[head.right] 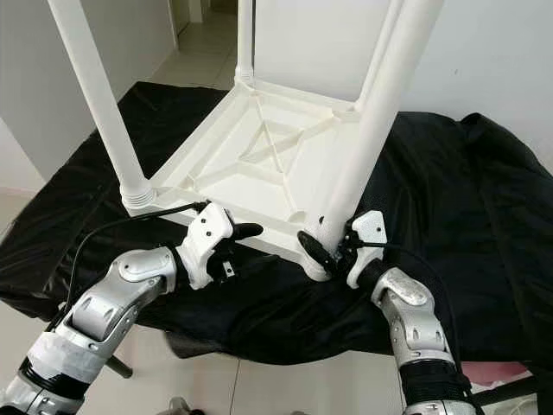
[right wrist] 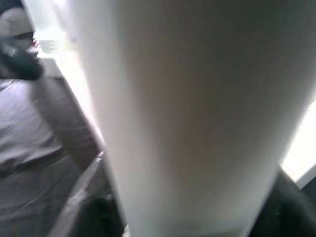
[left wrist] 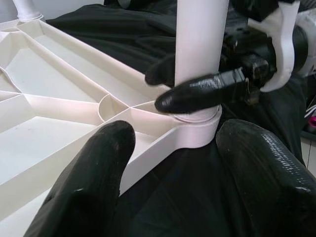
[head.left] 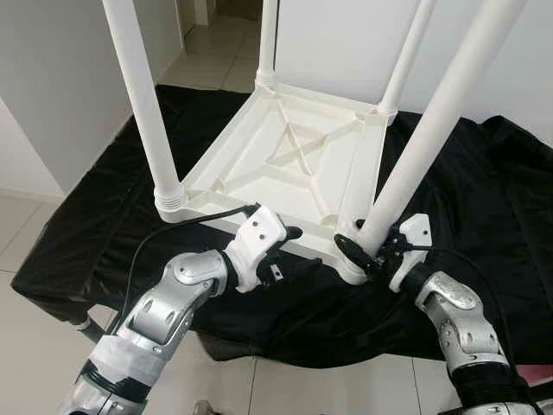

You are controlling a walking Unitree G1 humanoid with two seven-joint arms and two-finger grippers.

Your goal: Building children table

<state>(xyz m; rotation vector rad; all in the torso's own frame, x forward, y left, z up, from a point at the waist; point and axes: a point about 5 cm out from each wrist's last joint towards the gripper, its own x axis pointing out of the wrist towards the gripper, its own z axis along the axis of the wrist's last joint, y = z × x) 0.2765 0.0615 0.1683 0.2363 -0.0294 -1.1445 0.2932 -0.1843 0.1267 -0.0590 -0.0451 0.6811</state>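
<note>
A little white plastic table [head.left: 294, 156] lies upside down on a black cloth [head.left: 484, 216]. The cloth covers a low stand, and pale floor tiles [head.left: 26, 363] show around it. The underside of the table faces up. It has raised ribs that cross in the middle like an X. Four round white legs stick up from the corners. Each leg sits in a ring at its corner, and the leg on the robot's left [head.left: 143, 99] has little ridges at its base.

The near right leg [head.left: 432, 130] stands straight up like the others. The right gripper [head.left: 367, 246] is at the bottom of this leg, just above the corner ring. Its two black fingers are pinching the leg, one on each side. In the right wrist view the leg [right wrist: 187, 113] is very close and blurry.

The left gripper [head.left: 281, 251] is at the near edge of the table, a little to the left of that corner. Its fingers [left wrist: 94, 173] are spread apart and hold nothing. One finger reaches over the table's edge and the other is below it, over the cloth.
</note>
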